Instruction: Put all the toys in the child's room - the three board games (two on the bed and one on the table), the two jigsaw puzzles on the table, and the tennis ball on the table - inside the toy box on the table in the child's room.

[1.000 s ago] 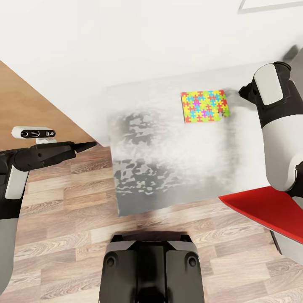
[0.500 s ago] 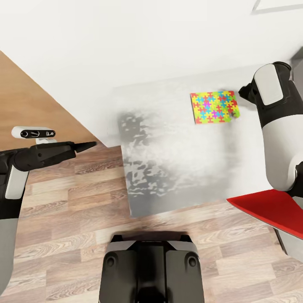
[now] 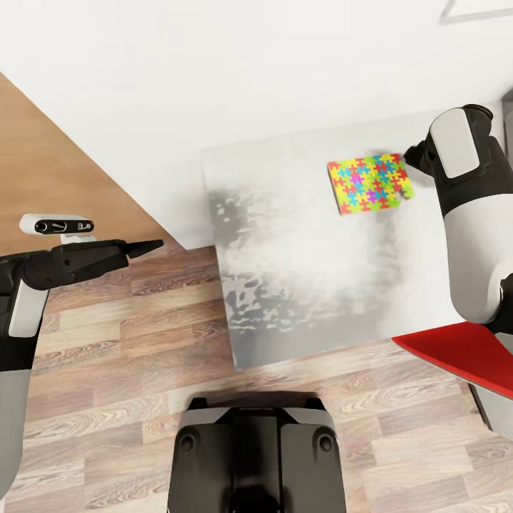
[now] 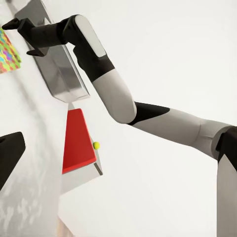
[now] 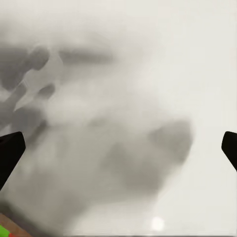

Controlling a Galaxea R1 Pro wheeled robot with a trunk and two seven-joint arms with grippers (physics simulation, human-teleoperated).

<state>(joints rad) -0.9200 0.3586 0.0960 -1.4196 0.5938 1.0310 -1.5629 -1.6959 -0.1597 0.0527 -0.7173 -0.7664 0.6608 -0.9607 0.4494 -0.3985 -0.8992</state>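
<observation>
One jigsaw puzzle, a multicoloured mat, lies flat near the far right of the white table. My right gripper hovers just beside the puzzle's right edge. Its wrist view looks down on the glossy table, with the fingertips far apart and nothing between them. My left gripper hangs open over the floor, left of the table. The left wrist view shows the right gripper by the puzzle, a grey bin that looks like the toy box, and the tennis ball.
A red flat-topped object juts in at the table's near right corner. A brown wooden panel stands on the left, against the white wall. Wood floor runs between my base and the table.
The whole picture has shifted: table and puzzle drift right and turn slightly, so the camera has moved. Both arms hold the same pose.
</observation>
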